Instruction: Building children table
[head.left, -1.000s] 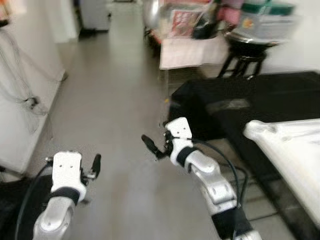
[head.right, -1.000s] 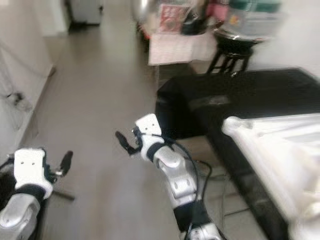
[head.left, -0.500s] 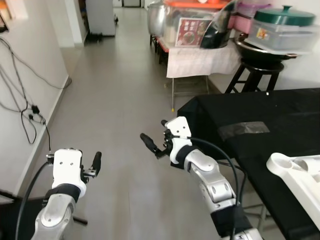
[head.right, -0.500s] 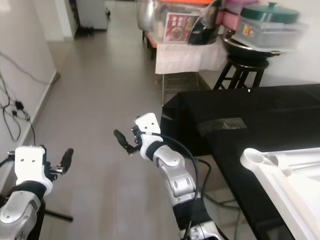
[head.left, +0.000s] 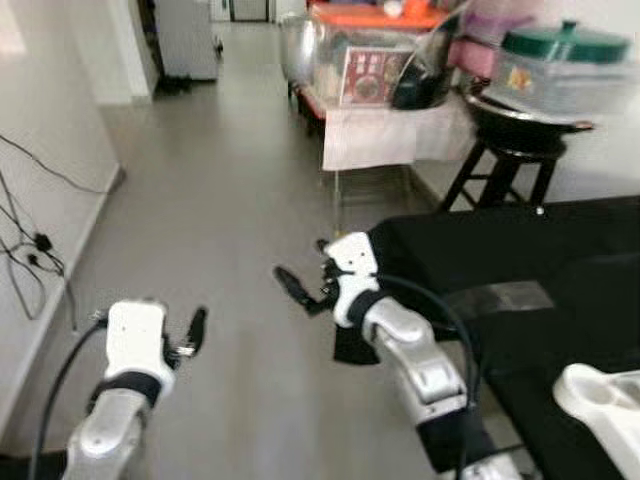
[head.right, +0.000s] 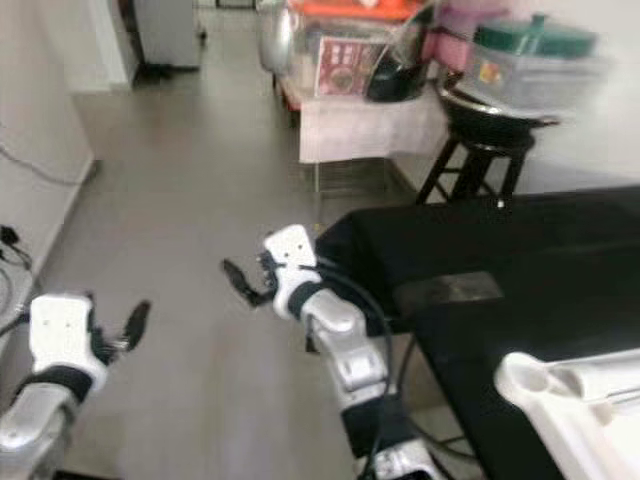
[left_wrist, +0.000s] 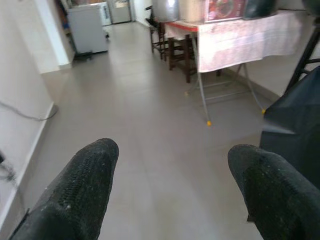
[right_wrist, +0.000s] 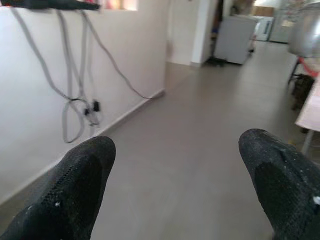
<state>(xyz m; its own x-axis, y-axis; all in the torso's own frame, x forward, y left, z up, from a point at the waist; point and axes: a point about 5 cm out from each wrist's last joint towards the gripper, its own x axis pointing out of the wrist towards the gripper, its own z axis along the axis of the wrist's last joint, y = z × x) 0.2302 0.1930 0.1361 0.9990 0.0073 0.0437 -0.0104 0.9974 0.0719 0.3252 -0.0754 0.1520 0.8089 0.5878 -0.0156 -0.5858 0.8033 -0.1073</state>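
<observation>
White table part (head.left: 604, 395) lies on black cloth (head.left: 520, 270), well right of both grippers. Left gripper (left_wrist: 170, 185) and right gripper (right_wrist: 180, 185) spread, empty. Risk: right arm snagging the cloth when turning.

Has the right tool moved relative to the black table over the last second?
Yes. The right tool hangs open beside the corner of the black table, much as before; the whole picture has shifted, so the camera moved together with the arm.
</observation>
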